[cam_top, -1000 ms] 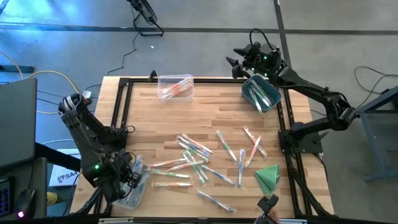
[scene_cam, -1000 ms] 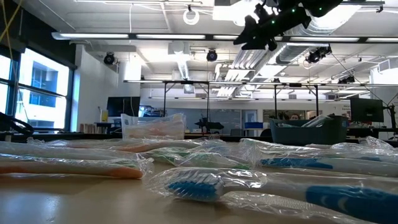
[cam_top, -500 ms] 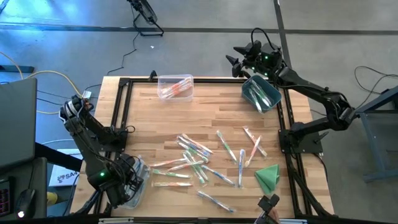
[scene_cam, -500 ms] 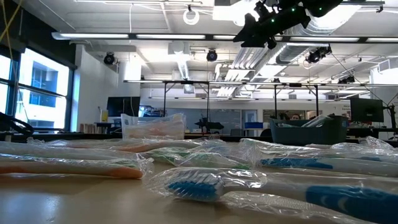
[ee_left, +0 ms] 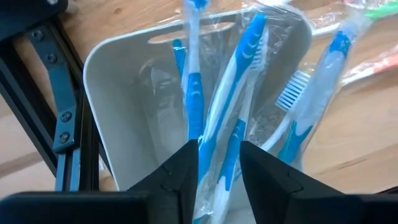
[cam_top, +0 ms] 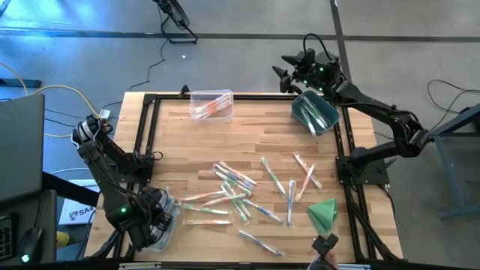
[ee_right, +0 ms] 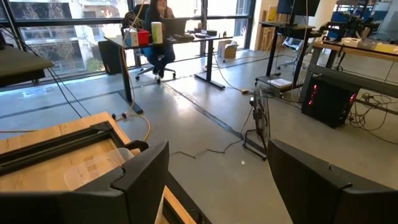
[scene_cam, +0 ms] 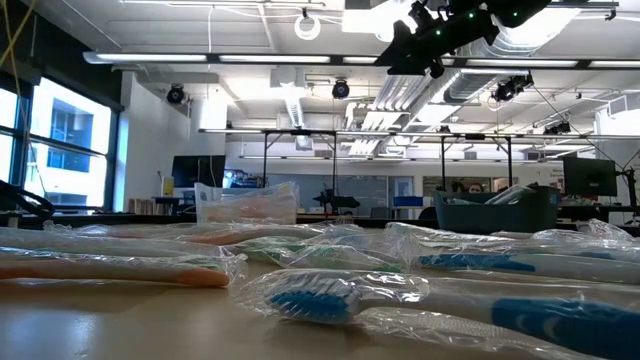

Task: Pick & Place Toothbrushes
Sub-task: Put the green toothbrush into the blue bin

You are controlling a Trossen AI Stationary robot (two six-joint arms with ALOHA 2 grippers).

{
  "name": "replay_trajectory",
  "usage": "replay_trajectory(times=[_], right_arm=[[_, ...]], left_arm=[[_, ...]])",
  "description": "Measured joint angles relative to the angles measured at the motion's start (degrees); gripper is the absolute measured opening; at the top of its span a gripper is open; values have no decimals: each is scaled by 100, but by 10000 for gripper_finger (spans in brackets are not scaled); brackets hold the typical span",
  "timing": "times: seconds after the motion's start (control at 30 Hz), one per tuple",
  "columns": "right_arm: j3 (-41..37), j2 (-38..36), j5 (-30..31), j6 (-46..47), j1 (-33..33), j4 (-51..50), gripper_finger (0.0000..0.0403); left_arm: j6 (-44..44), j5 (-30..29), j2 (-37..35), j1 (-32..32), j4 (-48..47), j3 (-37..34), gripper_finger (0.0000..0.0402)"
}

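Observation:
Several wrapped toothbrushes (cam_top: 244, 191) lie scattered on the middle of the wooden table. My left gripper (ee_left: 219, 168) points down into a white bin (ee_left: 124, 93) at the table's near left corner. A few blue toothbrushes (ee_left: 193, 93) lean in that bin. One wrapped blue toothbrush (ee_left: 239, 74) stands in the gap between the parted fingers. My right gripper (ee_right: 217, 180) is open and holds nothing. It hangs level above the far right corner (cam_top: 285, 73), beside a teal bin (cam_top: 315, 112). My left gripper's fingers (ee_left: 186, 171) stand on either side of the wrapped blue toothbrush's handle (ee_left: 217, 140), coming from above. Whether they touch it, I cannot tell. The toothbrush leans in the white bin with its head up against the bin's far wall.
A clear bin (cam_top: 211, 105) with orange toothbrushes stands at the far edge. A folded green cloth (cam_top: 322, 214) lies near the right front. A black frame (cam_top: 146, 127) runs along the table's edges. A person sits at a desk (ee_right: 158, 25) in the room beyond.

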Motion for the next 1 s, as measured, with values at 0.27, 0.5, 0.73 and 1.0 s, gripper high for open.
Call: replay_trajectory(times=[0.27, 0.5, 0.73, 1.0], right_arm=[[1, 0, -1, -160, 0, 0, 265], [1, 0, -2, -270, 0, 46, 265], [2, 0, -2, -327, 0, 215, 265], [2, 0, 84, -606, 0, 214, 265]], left_arm=[[-331, -71, -101, 0, -13, 165, 117], [-365, -180, -338, 101, -96, 349, 117], [252, -172, -508, 759, -166, 358, 117], [1775, -166, -498, 1768, -161, 358, 117]])
